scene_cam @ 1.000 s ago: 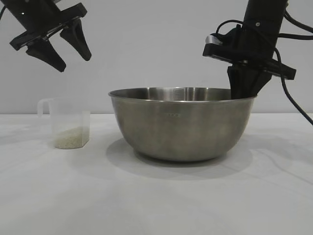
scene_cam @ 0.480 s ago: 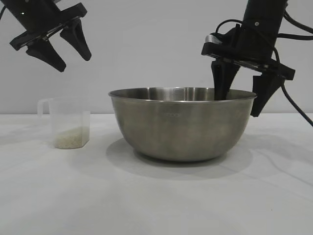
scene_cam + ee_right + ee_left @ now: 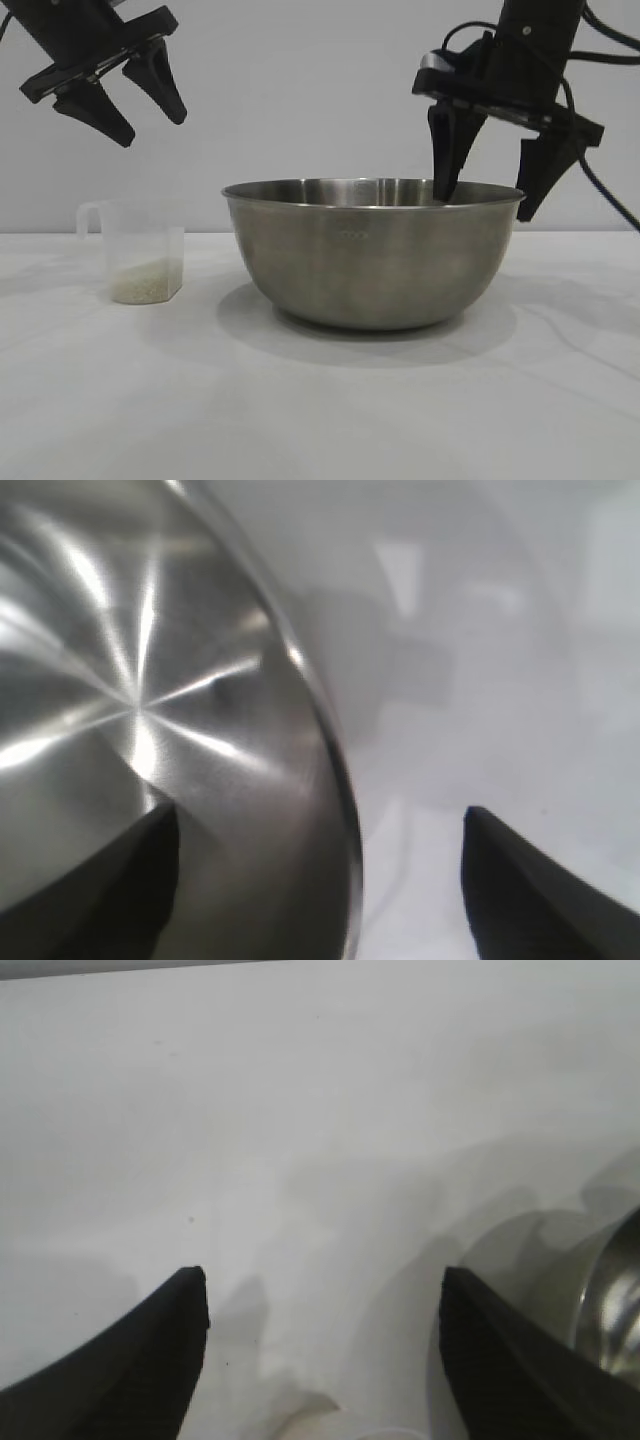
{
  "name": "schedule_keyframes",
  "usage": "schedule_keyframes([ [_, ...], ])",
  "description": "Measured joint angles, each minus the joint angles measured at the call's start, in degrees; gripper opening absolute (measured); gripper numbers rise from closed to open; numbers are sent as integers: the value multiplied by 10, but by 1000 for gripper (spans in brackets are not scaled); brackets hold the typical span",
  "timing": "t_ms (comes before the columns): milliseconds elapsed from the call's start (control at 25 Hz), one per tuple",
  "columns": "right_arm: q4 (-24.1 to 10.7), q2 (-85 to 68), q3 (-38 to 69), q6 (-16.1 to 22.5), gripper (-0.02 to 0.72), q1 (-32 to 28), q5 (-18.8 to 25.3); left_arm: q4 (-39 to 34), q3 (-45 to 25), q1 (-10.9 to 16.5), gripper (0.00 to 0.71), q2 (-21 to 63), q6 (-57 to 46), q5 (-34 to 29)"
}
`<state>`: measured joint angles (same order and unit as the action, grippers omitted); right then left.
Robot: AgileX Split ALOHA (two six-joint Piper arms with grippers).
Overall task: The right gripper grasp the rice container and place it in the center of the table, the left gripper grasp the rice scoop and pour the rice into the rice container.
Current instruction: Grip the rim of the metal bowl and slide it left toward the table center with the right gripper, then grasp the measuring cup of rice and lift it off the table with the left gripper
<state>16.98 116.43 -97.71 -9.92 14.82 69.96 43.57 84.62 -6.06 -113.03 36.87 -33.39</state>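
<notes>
The rice container [image 3: 372,255], a large steel bowl, stands on the white table [image 3: 320,420] near its middle. My right gripper [image 3: 485,208] hangs open over the bowl's right rim, one finger inside and one outside, touching neither side. In the right wrist view the rice container's rim [image 3: 330,750] runs between the parted fingers of the right gripper [image 3: 320,815]. The rice scoop [image 3: 140,250], a clear cup with rice [image 3: 145,282] in its bottom, stands left of the bowl. My left gripper [image 3: 152,128] is open and empty, high above the scoop.
The left wrist view shows tabletop and, at the bottom, the scoop's edge between the left gripper [image 3: 322,1275] fingers, with the bowl's side [image 3: 615,1300] at one edge. Cables [image 3: 600,200] hang behind the right arm. A plain wall stands behind the table.
The right gripper has opened off the bowl's right rim and lifted slightly. The bowl stays where it stood. The left arm and the scoop have not moved.
</notes>
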Motion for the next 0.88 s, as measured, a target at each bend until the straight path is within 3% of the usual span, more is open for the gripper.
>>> schedule_keyframes([
  [160, -27, -46, 0, 4, 532, 0, 4, 0, 0, 0, 493, 0, 0, 0],
  [440, -138, -143, 17, 37, 532, 0, 7, 0, 0, 0, 493, 0, 0, 0],
  [880, -177, -345, 212, 74, 532, -2, 11, 0, 0, 0, 493, 0, 0, 0],
])
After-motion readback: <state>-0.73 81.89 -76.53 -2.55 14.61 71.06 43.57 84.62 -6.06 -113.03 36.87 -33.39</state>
